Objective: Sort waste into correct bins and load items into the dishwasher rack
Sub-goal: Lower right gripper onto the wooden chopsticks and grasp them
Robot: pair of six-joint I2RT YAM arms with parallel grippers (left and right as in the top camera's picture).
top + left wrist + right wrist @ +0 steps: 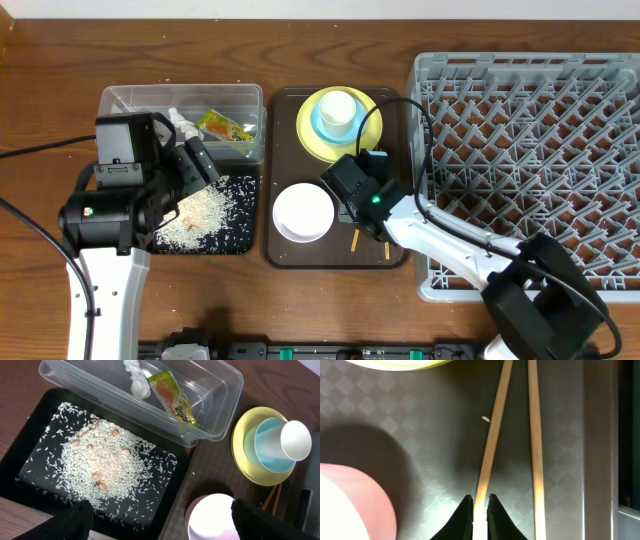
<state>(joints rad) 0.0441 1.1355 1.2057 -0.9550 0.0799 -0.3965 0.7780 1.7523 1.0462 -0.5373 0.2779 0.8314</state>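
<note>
my right pincer (480,510) is down on the dark brown rectangular serving tray (420,435), close to the tray's edge beside the large square grey plastic dishwasher rack (530,150). the two thin wooden chopsticks (536,435) lie flat there, side by side. my jaws are pinched to a narrow slit around the chopstick nearer the round white bowl (303,212); its twin lies free just outside the pinch.

my left pincer (162,525) hangs spread wide, holding nothing, above the shallow glossy black rectangular tray (35,435), where the loose white rice-like grains (105,460) are heaped. the small green-yellow-orange snack wrapper (175,400) and crumpled white paper scrap (136,380) lie in the clear plastic rectangular tub (220,390).

so i judge the waste sorted and loading just begun; i see nothing in the rack. the round yellow plate (240,455), light blue bowl (267,455) and small white cup (296,440) stand stacked at the tray's far edge.

next i'd lift straight up, watch that the thin stick doesn't swivel or slip, then carry it over the rack's wall and lower it among the pegs.
</note>
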